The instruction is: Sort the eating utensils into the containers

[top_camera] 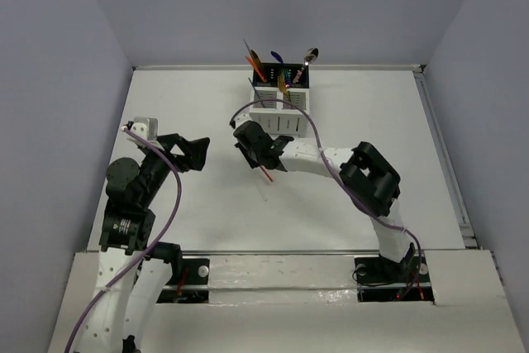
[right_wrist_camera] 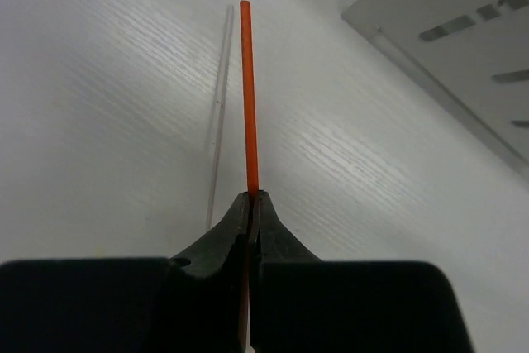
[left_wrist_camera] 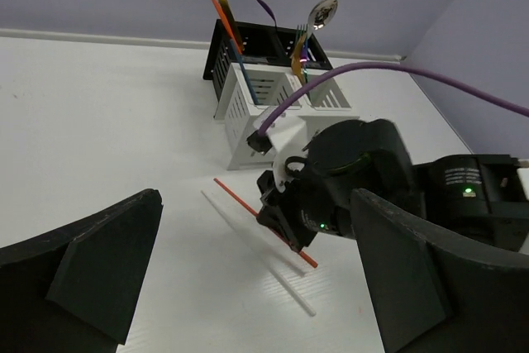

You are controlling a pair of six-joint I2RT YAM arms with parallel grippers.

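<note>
My right gripper (top_camera: 261, 157) is shut on an orange-red chopstick (right_wrist_camera: 246, 97) and holds it a little above the table, its free end pointing away from the caddy (top_camera: 281, 113). It also shows in the left wrist view (left_wrist_camera: 240, 200). A pale chopstick (left_wrist_camera: 273, 274) lies flat on the table just beside and below it. The white slatted caddy (left_wrist_camera: 248, 117) stands at the back, with several utensils (top_camera: 279, 70) upright in it: a spoon (left_wrist_camera: 321, 12), forks and another orange chopstick. My left gripper (top_camera: 196, 151) is open and empty, left of the chopsticks, its fingers (left_wrist_camera: 91, 279) wide apart.
A purple cable (left_wrist_camera: 430, 80) runs over the right arm (top_camera: 364, 175). Grey walls close in the table on three sides, with a raised edge (top_camera: 438, 146) on the right. The caddy's corner (right_wrist_camera: 463, 55) lies close to the right gripper.
</note>
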